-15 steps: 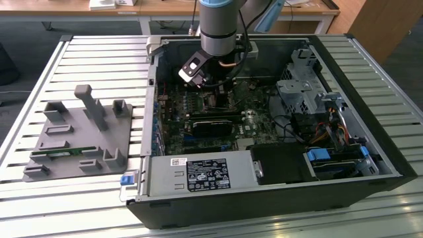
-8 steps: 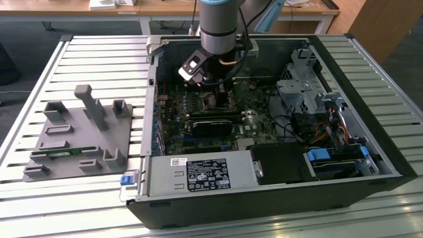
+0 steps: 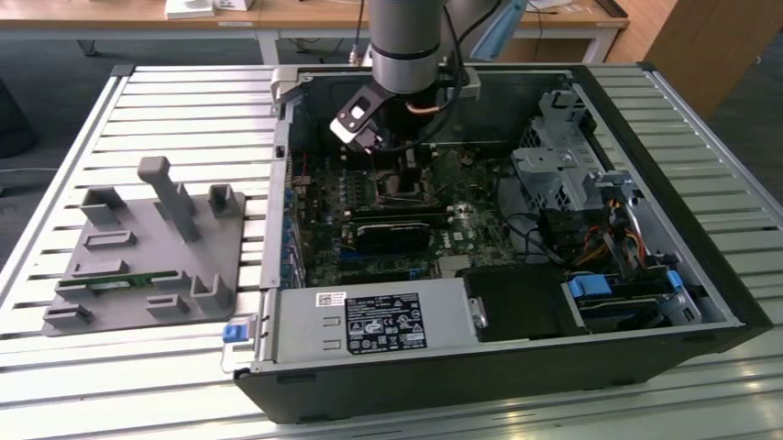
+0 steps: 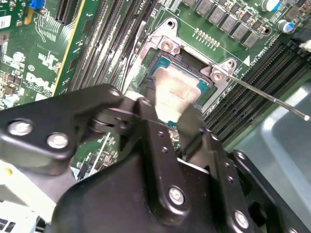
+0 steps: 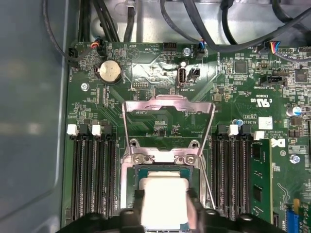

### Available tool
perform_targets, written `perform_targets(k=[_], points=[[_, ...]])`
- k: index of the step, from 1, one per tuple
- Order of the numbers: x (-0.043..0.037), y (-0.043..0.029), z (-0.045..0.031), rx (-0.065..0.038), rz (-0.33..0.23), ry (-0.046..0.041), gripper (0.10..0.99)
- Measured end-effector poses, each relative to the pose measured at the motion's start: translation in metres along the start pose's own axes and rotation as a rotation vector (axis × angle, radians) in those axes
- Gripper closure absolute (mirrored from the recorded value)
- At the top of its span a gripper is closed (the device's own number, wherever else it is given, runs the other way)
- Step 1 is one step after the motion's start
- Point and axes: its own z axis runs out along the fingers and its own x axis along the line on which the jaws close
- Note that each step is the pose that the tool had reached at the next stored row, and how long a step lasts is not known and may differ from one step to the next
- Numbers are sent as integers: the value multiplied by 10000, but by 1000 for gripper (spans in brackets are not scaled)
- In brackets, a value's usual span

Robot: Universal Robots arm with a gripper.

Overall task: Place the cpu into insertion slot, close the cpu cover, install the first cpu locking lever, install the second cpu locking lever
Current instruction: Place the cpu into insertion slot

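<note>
The gripper [image 5: 166,201] is seen open around the cpu [image 5: 163,187], its black fingers [image 4: 146,121] beside two opposite edges; the chip lies in the insertion slot [image 5: 129,179], though whether it is fully seated cannot be told. The cpu cover [image 5: 146,103] is swung back and open behind the slot; a thin locking lever [image 4: 267,95] is stretched out beside one finger. Trouble is judged most likely as the fingers withdraw: a slightly skewed or offset chip could be resting on one edge and the socket contacts bent; a finger dragged sideways could pull the chip out of square or catch the lever; the open cover could fall if knocked. As for containers, the computer case [image 3: 490,376] holds the motherboard [image 3: 471,234], a black graphics card [image 3: 391,234], a power supply [image 3: 367,321] and drive bays with cables; on the slatted tabletop [image 3: 159,101], at the exterior view's left, a grey fixture tray [image 3: 135,247] holds a small green strip [image 3: 123,280].
</note>
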Motion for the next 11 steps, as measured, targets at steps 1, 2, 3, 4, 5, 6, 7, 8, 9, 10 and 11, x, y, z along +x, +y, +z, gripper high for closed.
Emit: perform_targets(k=[1,2,3,4,5,6,7,8,9,10,11], points=[[0,2,-11,3,2,0,671],[0,3,-21,5,4,-1,671],[0,4,-31,7,7,-1,729],[0,5,-41,9,7,-1,788],[0,6,-52,11,10,0,788],[0,8,-61,12,10,-1,847],[0,9,-69,15,12,-1,906],[0,10,-76,17,12,-1,965],[0,10,-81,19,14,-2,965],[1,11,-83,18,16,0,965],[1,12,-85,18,17,1,980]])
